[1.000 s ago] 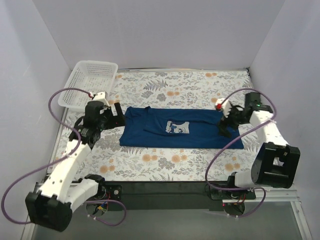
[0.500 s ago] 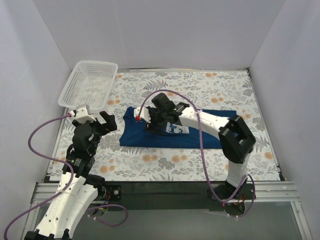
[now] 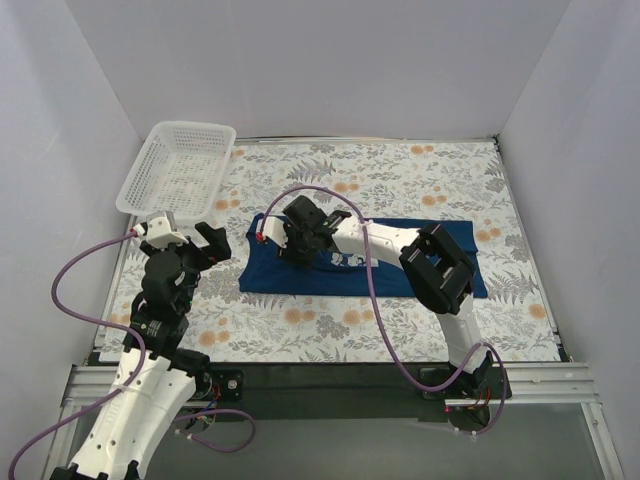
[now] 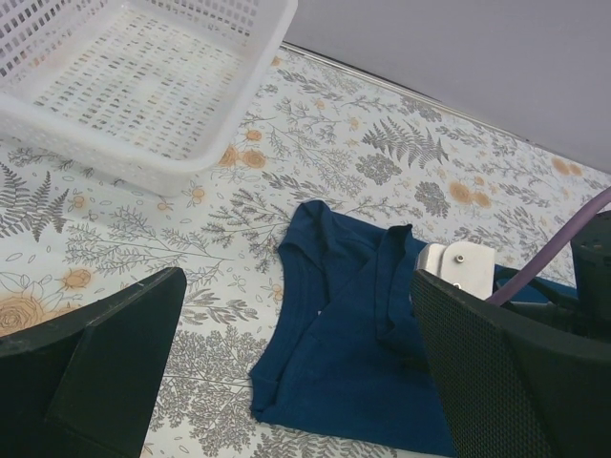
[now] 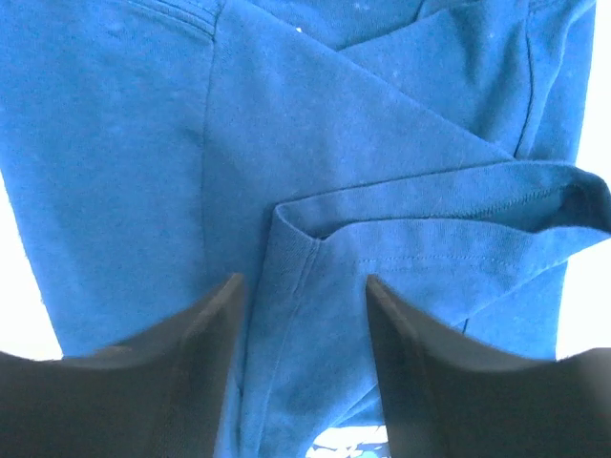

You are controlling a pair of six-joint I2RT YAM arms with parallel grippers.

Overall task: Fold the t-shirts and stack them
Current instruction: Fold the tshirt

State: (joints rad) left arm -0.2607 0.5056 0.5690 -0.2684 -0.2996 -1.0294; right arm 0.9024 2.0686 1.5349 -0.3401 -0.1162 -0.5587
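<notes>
Floral table (image 3: 400, 170) with navy t-shirt (image 3: 300, 280), white basket (image 3: 175, 170)

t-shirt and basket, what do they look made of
T-shirt: probably soft knit cotton, matte navy. It folds limply and shows a stitched hem.
Basket: looks like rigid white plastic with a smooth finish, with thin moulded mesh walls under a solid rim.

Navy t-shirt (image 3: 300, 279) is laid flat on the floral table (image 3: 400, 180). Right claw (image 3: 290, 242) is placed on its left-arm end, beside the print. Left claw (image 3: 216, 245) is held spread, off the cloth, near the white basket (image 3: 190, 127).
</notes>
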